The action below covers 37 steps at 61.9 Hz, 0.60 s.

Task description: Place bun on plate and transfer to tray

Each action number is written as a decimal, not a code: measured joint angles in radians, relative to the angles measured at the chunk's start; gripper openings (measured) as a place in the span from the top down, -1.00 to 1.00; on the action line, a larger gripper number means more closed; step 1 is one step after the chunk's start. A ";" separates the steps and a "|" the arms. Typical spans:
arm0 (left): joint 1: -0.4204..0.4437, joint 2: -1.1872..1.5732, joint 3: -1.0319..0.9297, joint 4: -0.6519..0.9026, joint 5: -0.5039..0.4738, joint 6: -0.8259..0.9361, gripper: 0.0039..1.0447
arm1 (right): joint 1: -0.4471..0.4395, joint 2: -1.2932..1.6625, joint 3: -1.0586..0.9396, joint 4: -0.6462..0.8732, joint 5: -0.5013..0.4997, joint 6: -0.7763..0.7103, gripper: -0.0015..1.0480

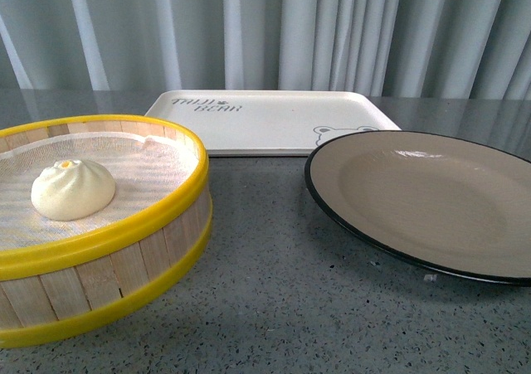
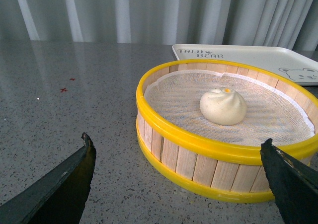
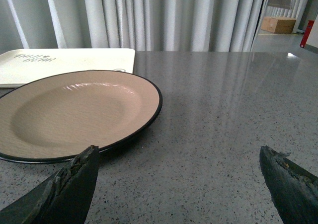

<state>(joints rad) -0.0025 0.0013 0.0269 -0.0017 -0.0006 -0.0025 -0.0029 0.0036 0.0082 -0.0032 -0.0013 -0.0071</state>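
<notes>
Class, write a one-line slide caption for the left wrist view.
Open left gripper faces a bun resting in a yellow-rimmed steamer basket.

You see only the finger tips of each arm. L gripper: two dark grey-black wedges, smooth, pointed. R gripper: same shape & colour, but edges rough, chipped near tips.

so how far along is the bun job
Nothing is done yet: the bun sits in the steamer basket, the plate is empty and the tray shows nothing on it. The left gripper and right gripper are open and empty. Remaining: bun onto plate, then plate onto tray.
</notes>
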 joint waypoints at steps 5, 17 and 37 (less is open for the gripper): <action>0.000 0.000 0.000 0.000 0.000 0.000 -0.88 | 0.000 0.000 0.000 0.000 0.000 0.000 -0.83; 0.000 0.000 0.000 0.000 0.000 0.000 -0.88 | 0.000 0.000 0.000 0.000 0.000 0.000 -0.83; 0.000 0.000 0.000 0.000 0.000 0.000 -0.88 | 0.000 0.000 0.000 0.000 0.000 0.000 -0.83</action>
<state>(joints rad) -0.0025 0.0013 0.0269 -0.0017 -0.0006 -0.0025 -0.0029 0.0036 0.0082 -0.0032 -0.0013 -0.0071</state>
